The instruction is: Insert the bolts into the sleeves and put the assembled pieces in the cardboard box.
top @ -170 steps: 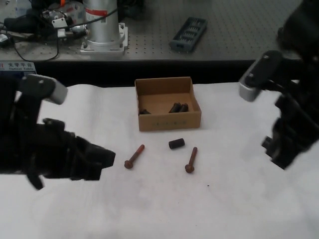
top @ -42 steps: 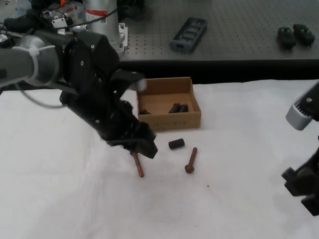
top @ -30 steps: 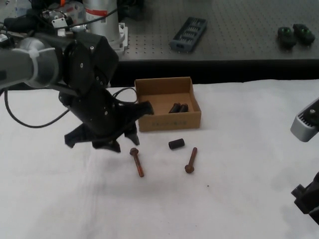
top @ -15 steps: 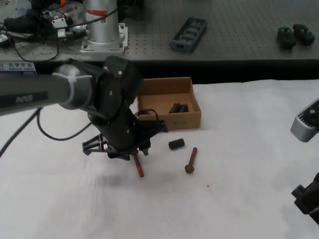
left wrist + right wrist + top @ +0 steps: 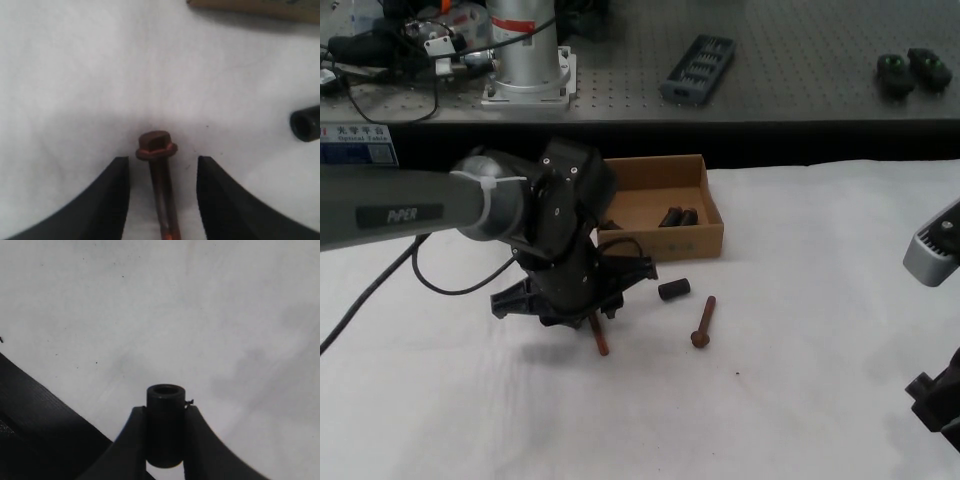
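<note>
In front of the cardboard box [image 5: 665,244], on the white-covered tabletop [image 5: 800,340], we record the following.

Item 1: bolt [image 5: 159,165]. It lies flat, just off the box's front left corner, with its flanged hex head toward the box and its shank pointing away. Reddish-brown metal. We judge it stiff, small and dense for its size, liable to roll on its shank, and unlikely to be harmed by a firm pinch. Best hold: across the shank just below the flange, leaving the far end free for insertion.

Item 2: left tool [image 5: 161,161]. It is low over item 1 and spread wide, one finger on each side of the shank with a gap on both sides. It grips nothing.

Item 3: sleeve [image 5: 165,425]. A dark, short, smooth-walled tube, clamped by its side wall in the right tool [image 5: 165,412], well away from the box toward its right front. The open bore stands clear of the fingers. We judge it rigid and somewhat slippery, so the hold should stay on the wall, never over the mouth.

Item 4: second bolt [image 5: 702,322]. It lies in front of the box, below its right half, untouched.

Item 5: loose sleeve [image 5: 673,290]. It rests on its side between the box front and item 4, and we judge it apt to roll if nudged.

Item 6: assembled pieces [image 5: 678,216]. These dark pieces rest inside the box.
</note>
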